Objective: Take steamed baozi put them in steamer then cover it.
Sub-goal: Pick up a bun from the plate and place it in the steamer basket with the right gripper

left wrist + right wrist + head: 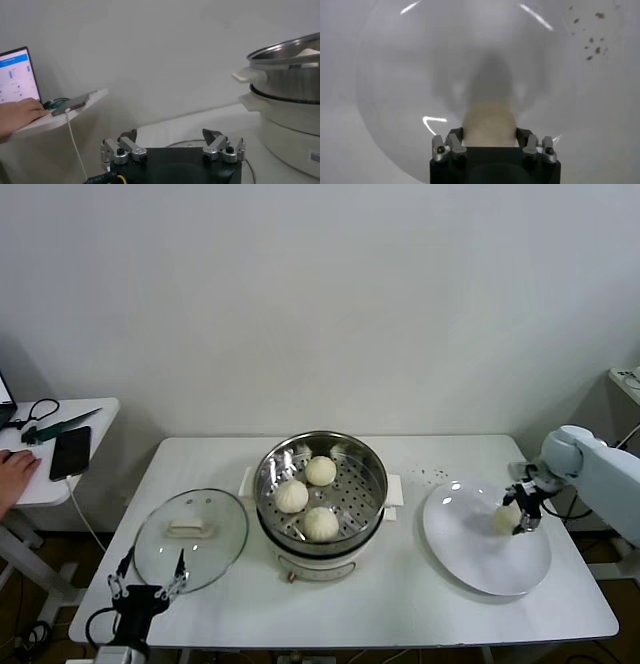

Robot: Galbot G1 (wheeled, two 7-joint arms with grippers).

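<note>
Our left gripper [148, 588] idle at the table's front-left edge, fingers apart, beside the glass lid [191, 538], three baozi [320, 470] in the steamer [321, 502] at centre, our right gripper [524, 510] clamped on the fourth baozi [506, 518] over the white plate [487, 537].

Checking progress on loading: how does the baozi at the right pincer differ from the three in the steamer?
The baozi at the right pincer sits over the white plate, gripped by the right pincer; the three baozi rest free on the steamer tray. It is partly hidden; they show fully. All are cream-white, round buns.
</note>
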